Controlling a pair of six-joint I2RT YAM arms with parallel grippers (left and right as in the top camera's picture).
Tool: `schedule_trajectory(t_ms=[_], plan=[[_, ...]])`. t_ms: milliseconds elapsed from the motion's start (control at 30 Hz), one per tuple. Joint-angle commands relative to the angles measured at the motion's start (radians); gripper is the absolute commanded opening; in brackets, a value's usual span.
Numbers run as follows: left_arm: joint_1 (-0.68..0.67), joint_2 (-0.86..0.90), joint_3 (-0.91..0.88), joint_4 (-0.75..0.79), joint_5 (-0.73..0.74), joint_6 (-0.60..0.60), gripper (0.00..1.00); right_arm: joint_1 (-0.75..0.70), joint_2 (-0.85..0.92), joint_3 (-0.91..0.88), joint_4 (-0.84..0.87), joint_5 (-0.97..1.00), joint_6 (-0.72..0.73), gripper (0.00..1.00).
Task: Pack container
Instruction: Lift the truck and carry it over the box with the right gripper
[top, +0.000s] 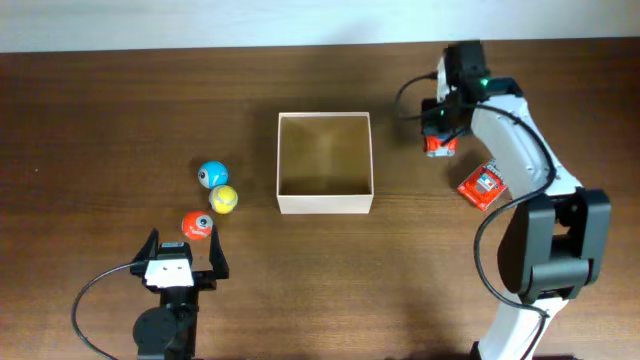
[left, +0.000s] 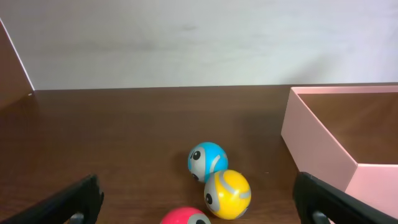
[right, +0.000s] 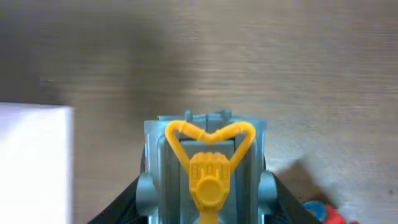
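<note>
The container, a square open box with cream walls and a tan inside, sits mid-table; its wall shows in the left wrist view and a corner in the right wrist view. My right gripper is right of the container's far corner, shut on a grey toy with a yellow part. My left gripper is open and empty near the front edge. A red ball lies just ahead of it, then a yellow ball and a blue ball.
A flat red packet lies on the table right of the container, below my right gripper; its edge shows in the right wrist view. The three balls sit close together left of the container.
</note>
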Motion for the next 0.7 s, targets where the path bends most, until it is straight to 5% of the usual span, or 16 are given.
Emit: schedule_trajectory(t_ms=[0,367,667], plan=[[0.005,-0.008,-0.005,0.002,0.011,0.016,0.99,-0.005,-0.036,0.108,-0.051,-0.224,-0.056,0.35],[0.005,-0.008,-0.005,0.002,0.011,0.016,0.99,0.117,-0.047,0.275,-0.096,-0.591,-0.077,0.35],[0.005,-0.008,-0.005,0.002,0.011,0.016,0.99,0.328,-0.042,0.274,-0.002,-0.288,0.075,0.35]])
